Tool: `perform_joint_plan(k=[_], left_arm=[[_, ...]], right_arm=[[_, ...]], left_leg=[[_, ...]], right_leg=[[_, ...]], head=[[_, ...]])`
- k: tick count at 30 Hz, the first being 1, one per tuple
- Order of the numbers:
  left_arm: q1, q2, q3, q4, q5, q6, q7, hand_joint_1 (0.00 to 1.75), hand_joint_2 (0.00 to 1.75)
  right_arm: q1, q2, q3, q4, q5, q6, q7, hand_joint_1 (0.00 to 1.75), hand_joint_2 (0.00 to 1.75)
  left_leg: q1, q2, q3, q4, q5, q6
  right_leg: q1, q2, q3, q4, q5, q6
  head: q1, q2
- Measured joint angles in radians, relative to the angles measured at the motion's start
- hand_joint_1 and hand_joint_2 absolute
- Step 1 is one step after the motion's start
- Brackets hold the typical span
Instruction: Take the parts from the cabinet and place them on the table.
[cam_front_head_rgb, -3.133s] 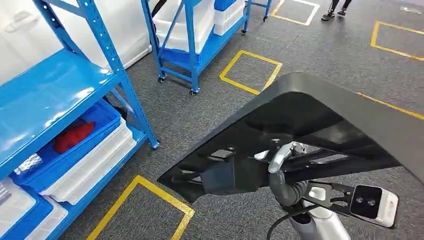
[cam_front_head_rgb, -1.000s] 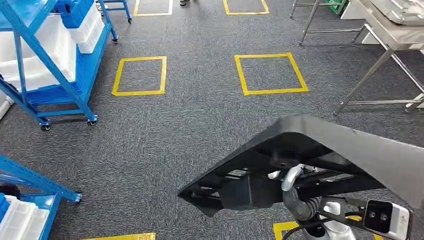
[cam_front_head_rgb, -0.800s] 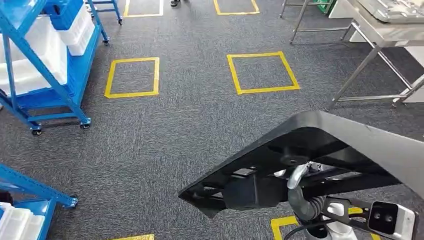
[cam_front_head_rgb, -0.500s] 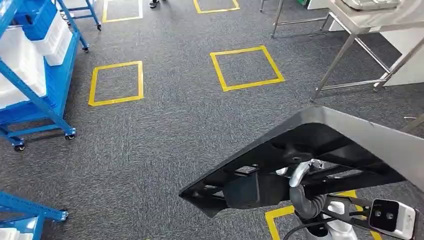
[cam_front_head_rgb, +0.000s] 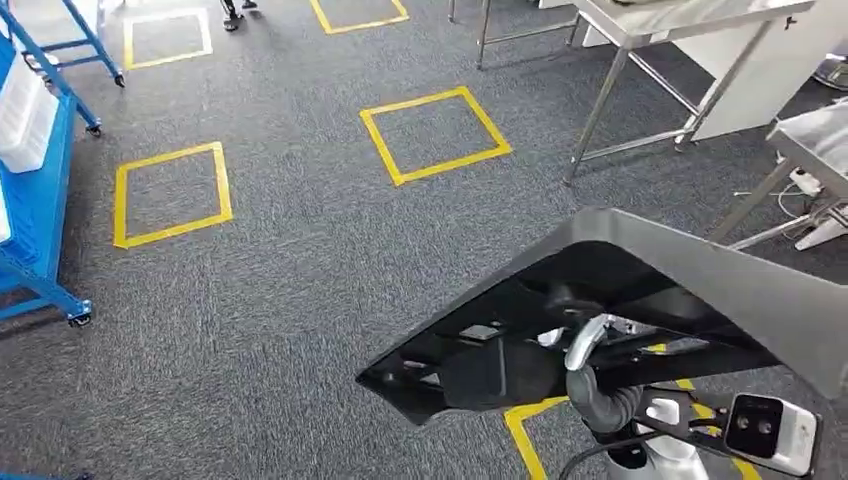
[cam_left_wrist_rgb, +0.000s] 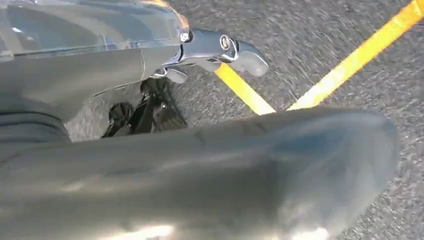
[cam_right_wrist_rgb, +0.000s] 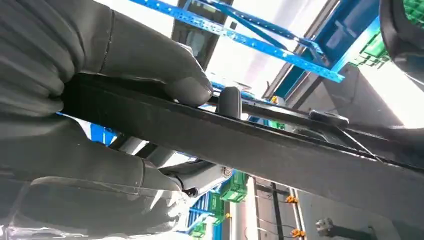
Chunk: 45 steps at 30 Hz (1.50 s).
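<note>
A large black panel part (cam_front_head_rgb: 700, 290) with a ribbed underside hangs low over the carpet at the lower right of the head view. My right arm (cam_front_head_rgb: 608, 400) comes up beneath it. In the right wrist view my right hand (cam_right_wrist_rgb: 95, 105) grips the part's dark edge (cam_right_wrist_rgb: 260, 145), thumb on one face and fingers on the other. In the left wrist view my left hand (cam_left_wrist_rgb: 200, 175) is a blurred grey mass over the carpet; it is open and empty.
A steel-legged table (cam_front_head_rgb: 690, 15) stands at the upper right, and a second one (cam_front_head_rgb: 815, 130) at the right edge. A blue wheeled rack (cam_front_head_rgb: 35, 210) is at the far left. Yellow tape squares (cam_front_head_rgb: 435, 135) mark the grey carpet. A person's feet (cam_front_head_rgb: 238, 10) are at the top.
The camera has turned right: the blue racks slid off to the left and the steel tables came in at the upper right. The black part stays in my right hand.
</note>
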Motion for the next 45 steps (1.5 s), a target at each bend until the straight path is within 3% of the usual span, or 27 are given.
perform_joint_plan(k=[3, 4, 5, 6, 8, 10, 12, 13, 14, 17, 18, 20, 22, 24, 25, 27, 28, 29, 33, 35, 36, 38, 39, 41, 43, 44, 45], left_arm=[[-0.008, 0.0, 0.0, 0.0, 0.0, -0.006, -0.002, 0.0, 0.0], [-0.011, 0.0, 0.0, 0.0, 0.001, -0.007, -0.002, 0.0, 0.0], [-0.011, 0.0, 0.0, 0.0, 0.0, -0.008, -0.001, 0.0, 0.0], [-0.01, 0.0, 0.0, 0.0, 0.0, -0.008, 0.0, 0.0, 0.0], [-0.011, 0.0, 0.0, 0.0, 0.0, -0.01, 0.002, 0.0, 0.0], [-0.015, 0.0, 0.0, 0.0, 0.0, -0.01, 0.002, 0.0, 0.0], [-0.017, 0.0, 0.0, 0.0, 0.0, -0.011, 0.002, 0.0, 0.0], [-0.017, 0.0, 0.0, 0.0, 0.0, -0.012, 0.002, 0.0, 0.0], [-0.017, 0.0, 0.0, 0.0, 0.0, -0.012, 0.002, 0.0, 0.0], [-0.023, 0.0, 0.0, 0.0, 0.0, -0.012, 0.004, 0.0, 0.0], [-0.027, 0.0, 0.0, 0.0, 0.001, -0.011, 0.006, 0.0, 0.0], [-0.027, -0.001, 0.0, 0.0, 0.001, -0.009, 0.009, 0.0, 0.0], [-0.025, -0.001, 0.002, 0.0, -0.006, -0.007, 0.01, 0.0, 0.0], [-0.023, -0.001, 0.003, 0.0, -0.005, -0.006, 0.01, 0.0, 0.0], [-0.022, -0.002, 0.003, 0.0, -0.005, -0.006, 0.01, 0.0, 0.0], [-0.025, -0.002, 0.003, 0.0, -0.005, -0.008, 0.006, 0.0, 0.0], [-0.024, -0.002, 0.003, 0.0, -0.005, -0.009, 0.005, 0.0, 0.0], [-0.025, -0.002, 0.003, 0.0, -0.005, -0.012, 0.004, 0.0, 0.0], [-0.03, -0.002, 0.003, 0.0, -0.005, -0.013, 0.003, 0.0, 0.0], [-0.031, -0.004, 0.003, 0.0, -0.004, -0.013, 0.002, 0.0, 0.0], [-0.029, -0.003, 0.003, 0.0, -0.004, -0.013, 0.002, 0.0, 0.0], [-0.028, -0.003, 0.003, 0.0, -0.004, -0.013, 0.001, 0.0, 0.0], [-0.028, -0.003, 0.003, 0.0, -0.004, -0.013, 0.001, 0.0, 0.0], [-0.029, -0.003, 0.003, 0.0, -0.004, -0.013, 0.002, 0.0, 0.0], [-0.031, -0.004, 0.003, 0.0, -0.004, -0.013, 0.006, 0.0, 0.0], [-0.032, -0.004, 0.003, 0.0, -0.004, -0.013, 0.011, 0.0, 0.0], [-0.033, -0.004, 0.003, 0.0, -0.004, -0.013, 0.013, 0.0, 0.0]], right_arm=[[-0.007, -0.001, 0.008, -0.006, 0.005, -0.015, 0.0, 1.75, 1.75], [-0.02, -0.001, 0.013, -0.006, 0.005, -0.025, 0.0, 1.75, 1.75], [-0.035, -0.001, 0.022, -0.006, 0.005, -0.039, 0.0, 1.75, 1.75], [-0.047, -0.001, 0.031, -0.006, 0.005, -0.052, 0.0, 1.75, 1.75], [-0.057, -0.001, 0.052, -0.005, 0.005, -0.074, 0.0, 1.75, 1.75], [-0.065, -0.001, 0.064, -0.003, 0.005, -0.079, 0.0, 1.75, 1.75], [-0.082, -0.001, 0.074, -0.003, 0.006, -0.09, 0.0, 1.75, 1.75], [-0.092, -0.001, 0.079, -0.003, 0.008, -0.096, 0.0, 1.75, 1.75], [-0.102, -0.001, 0.09, -0.003, 0.01, -0.106, 0.0, 1.75, 1.75], [-0.116, -0.002, 0.116, -0.003, 0.008, -0.13, 0.0, 1.75, 1.75], [-0.121, -0.003, 0.122, -0.003, 0.002, -0.134, 0.0, 1.75, 1.75], [-0.141, -0.01, 0.133, -0.001, -0.018, -0.133, 0.0, 1.75, 1.75], [-0.148, -0.014, 0.142, 0.003, -0.031, -0.125, 0.0, 1.75, 1.75], [-0.149, -0.019, 0.149, 0.01, -0.037, -0.12, 0.0, 1.75, 1.75], [-0.152, -0.022, 0.152, 0.013, -0.039, -0.12, 0.0, 1.75, 1.75], [-0.168, -0.029, 0.161, 0.023, -0.053, -0.125, 0.001, 1.75, 1.75], [-0.174, -0.034, 0.163, 0.027, -0.055, -0.126, 0.001, 1.75, 1.75], [-0.176, -0.038, 0.164, 0.031, -0.056, -0.126, 0.0, 1.75, 1.75], [-0.179, -0.063, 0.166, 0.045, -0.07, -0.119, 0.0, 1.75, 1.75], [-0.19, -0.08, 0.163, 0.054, -0.082, -0.121, 0.0, 1.75, 1.75], [-0.202, -0.087, 0.163, 0.061, -0.093, -0.122, 0.0, 1.75, 1.75], [-0.201, -0.104, 0.163, 0.075, -0.105, -0.125, 0.0, 1.75, 1.75], [-0.198, -0.113, 0.162, 0.08, -0.108, -0.126, 0.0, 1.75, 1.75], [-0.196, -0.127, 0.16, 0.086, -0.113, -0.127, 0.0, 1.75, 1.75], [-0.206, -0.139, 0.161, 0.09, -0.125, -0.145, 0.0, 1.75, 1.75], [-0.22, -0.144, 0.165, 0.095, -0.137, -0.166, 0.0, 1.75, 1.75], [-0.234, -0.149, 0.174, 0.098, -0.148, -0.186, 0.0, 1.75, 1.75]], left_leg=[[0.008, 0.027, 0.005, -0.016, 0.015, 0.022], [0.006, 0.037, 0.006, -0.021, 0.018, 0.028], [0.004, 0.048, 0.004, -0.021, 0.018, 0.03], [0.002, 0.06, 0.003, -0.021, 0.018, 0.031], [0.001, 0.082, 0.002, -0.021, 0.017, 0.032], [0.001, 0.101, 0.002, -0.02, 0.015, 0.03], [0.001, 0.117, 0.007, -0.019, 0.012, 0.025], [-0.001, 0.123, 0.01, -0.019, 0.01, 0.021], [-0.009, 0.131, 0.008, -0.012, 0.005, 0.013], [-0.009, 0.159, 0.013, -0.017, 0.004, 0.0], [-0.007, 0.162, 0.007, -0.011, -0.005, -0.008], [0.002, 0.089, -0.024, 0.075, -0.062, -0.013], [0.003, 0.065, -0.099, 0.236, -0.134, -0.019], [0.004, 0.061, -0.139, 0.308, -0.136, -0.022], [0.006, 0.061, -0.126, 0.274, -0.106, -0.021], [0.011, 0.048, -0.051, 0.105, -0.008, -0.02], [0.017, 0.009, -0.021, 0.028, 0.014, -0.019], [0.015, -0.009, -0.012, 0.008, -0.001, -0.017], [0.014, 0.018, -0.01, -0.001, 0.01, 0.011], [0.014, 0.036, -0.006, -0.011, 0.016, 0.023], [0.011, 0.051, -0.007, -0.011, 0.016, 0.029], [0.008, 0.07, -0.008, -0.011, 0.014, 0.032], [0.006, 0.08, -0.007, -0.011, 0.013, 0.032], [0.005, 0.098, -0.004, -0.01, 0.01, 0.031], [0.003, 0.113, 0.003, -0.01, 0.006, 0.027], [-0.002, 0.121, 0.003, -0.009, 0.003, 0.022], [-0.005, 0.128, 0.002, -0.007, 0.0, 0.017]], right_leg=[[-0.001, 0.012, -0.003, -0.004, 0.003, 0.018], [0.003, -0.042, -0.017, 0.028, -0.025, 0.019], [0.002, -0.071, -0.047, 0.089, -0.065, 0.021], [-0.001, -0.087, -0.088, 0.179, -0.109, 0.026], [-0.005, -0.093, -0.142, 0.297, -0.145, 0.033], [-0.01, -0.1, -0.114, 0.246, -0.098, 0.037], [-0.01, -0.134, -0.013, 0.059, -0.012, 0.033], [-0.005, -0.183, 0.017, -0.004, -0.012, 0.027], [0.006, -0.188, 0.018, -0.014, -0.011, 0.018], [0.01, -0.151, 0.009, -0.01, -0.01, 0.007], [-0.001, -0.139, 0.014, -0.021, -0.002, -0.004], [0.0, -0.121, 0.013, -0.022, 0.001, -0.012], [0.001, -0.1, 0.014, -0.022, 0.001, -0.017], [0.002, -0.075, 0.015, -0.021, 0.001, -0.017], [0.001, -0.063, 0.015, -0.019, 0.001, -0.016], [-0.001, -0.037, 0.016, -0.011, -0.003, -0.011], [-0.002, -0.028, 0.012, -0.006, -0.006, -0.005], [0.003, -0.019, 0.005, 0.002, -0.008, 0.001], [-0.002, 0.009, -0.003, -0.008, 0.004, 0.029], [-0.001, -0.063, -0.022, 0.039, -0.033, 0.035], [-0.003, -0.084, -0.066, 0.128, -0.082, 0.04], [-0.007, -0.092, -0.137, 0.274, -0.137, 0.044], [-0.008, -0.092, -0.15, 0.299, -0.133, 0.045], [-0.008, -0.099, -0.106, 0.207, -0.067, 0.042], [-0.003, -0.142, -0.011, 0.026, 0.012, 0.03], [0.01, -0.192, 0.005, -0.01, -0.003, 0.02], [0.013, -0.177, 0.0, -0.012, 0.004, 0.018]], head=[[0.0, 0.0], [0.0, 0.0], [0.0, 0.0], [0.0, 0.0], [0.0, 0.0], [0.0, 0.0], [0.0, 0.0], [0.0, 0.0], [0.0, 0.0], [0.0, 0.0], [0.0, 0.0], [0.0, 0.0], [0.0, 0.0], [0.0, 0.0], [0.0, 0.0], [0.0, 0.0], [0.0, 0.0], [0.0, 0.0], [0.0, 0.0], [0.0, 0.0], [0.0, 0.0], [0.0, 0.0], [0.0, 0.0], [0.0, 0.0], [0.0, 0.0], [0.0, 0.0], [0.0, 0.0]])
